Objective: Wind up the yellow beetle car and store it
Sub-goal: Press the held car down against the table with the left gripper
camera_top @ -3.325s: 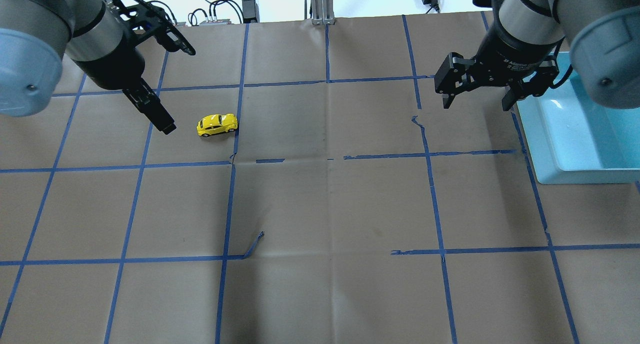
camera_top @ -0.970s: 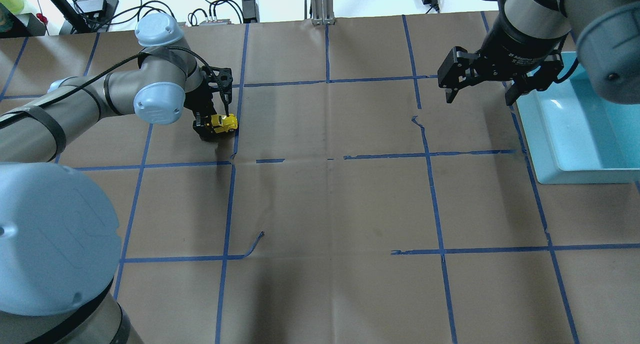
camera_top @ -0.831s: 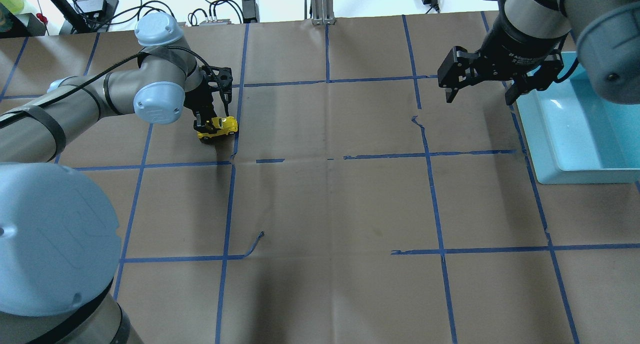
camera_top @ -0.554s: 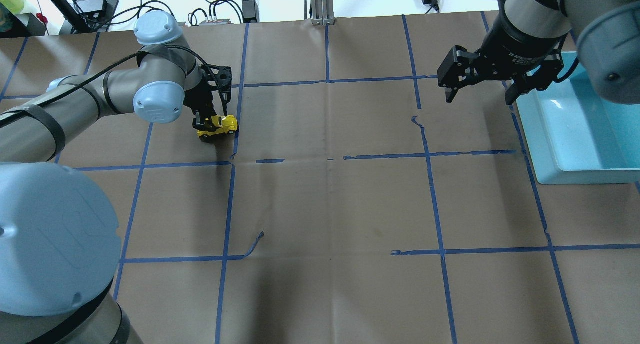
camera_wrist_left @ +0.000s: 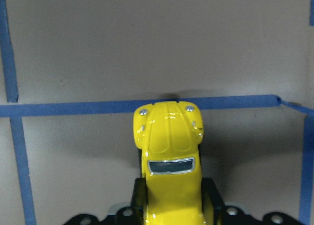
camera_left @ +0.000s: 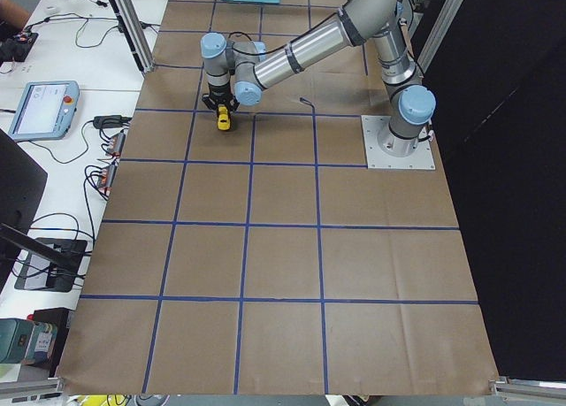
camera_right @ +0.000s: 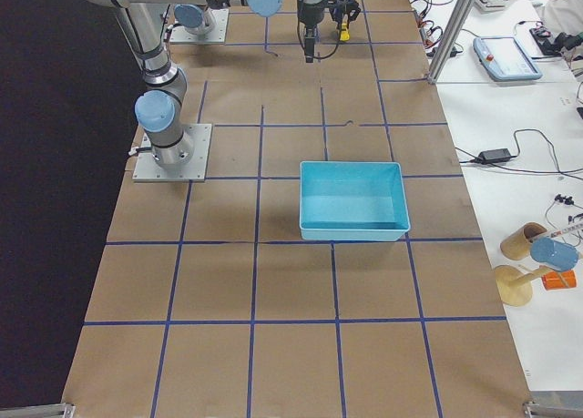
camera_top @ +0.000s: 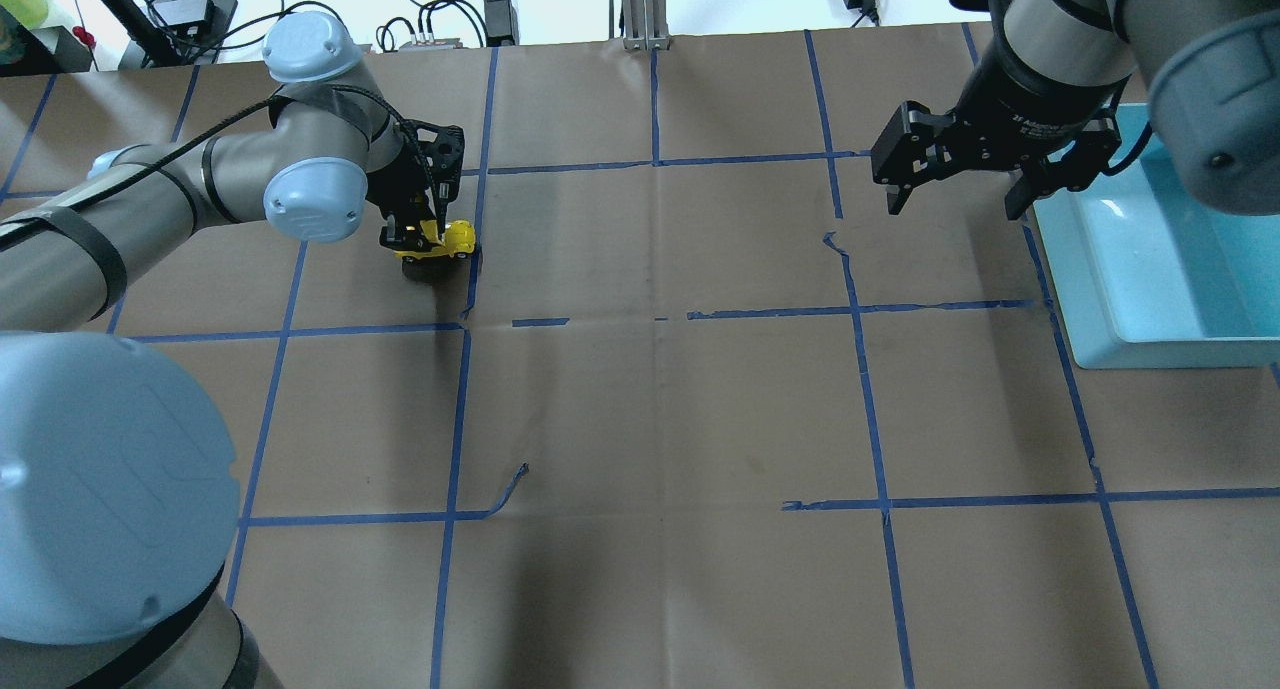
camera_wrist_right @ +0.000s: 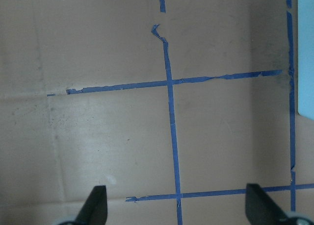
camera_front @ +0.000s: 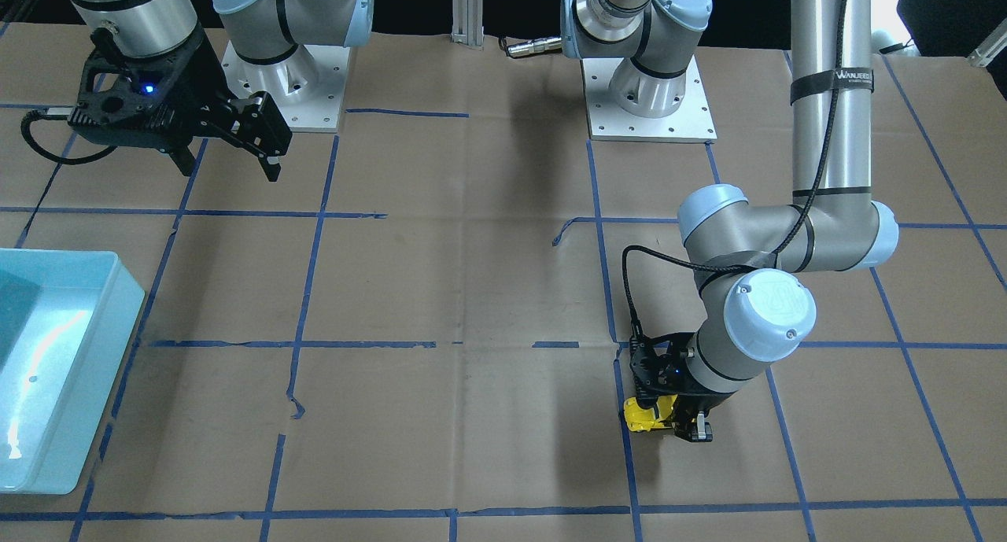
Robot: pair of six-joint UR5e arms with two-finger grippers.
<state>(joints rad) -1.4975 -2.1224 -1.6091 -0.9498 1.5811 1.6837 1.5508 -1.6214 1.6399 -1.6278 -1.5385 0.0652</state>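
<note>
Closest to your left wrist camera, the yellow toy car [camera_wrist_left: 169, 156] sits nose-out between the fingers of the left claw [camera_top: 412, 241]. The claw is clamped on the rear half of the body, and the bonnet pokes forward over a blue tape line [camera_wrist_left: 73, 109]. From overhead there is a dark shadow just under the car. You cannot tell for sure from these views whether the wheels rest on the brown paper [camera_top: 650, 419] or hang just above it.

So the pick is done, or as good as done. Nothing here shows that the winding is finished. Judging by the grip on the rear and the wheels being at or near the paper, I'd say the car is set up for a pull-back along the table.

Further across, the right claw [camera_top: 951, 207] hangs above the paper with its fingers spread wide and nothing between them. Its own camera shows only bare paper and tape between the two tips.

Farthest off, just beside that claw, stands the blue bin [camera_top: 1160, 269]. What you can see of its inside is bare, and it is well apart from the car. It looks like the place to store the car, so the winding, the carry or hand-over across the table and the drop into the bin are left to do.
</note>
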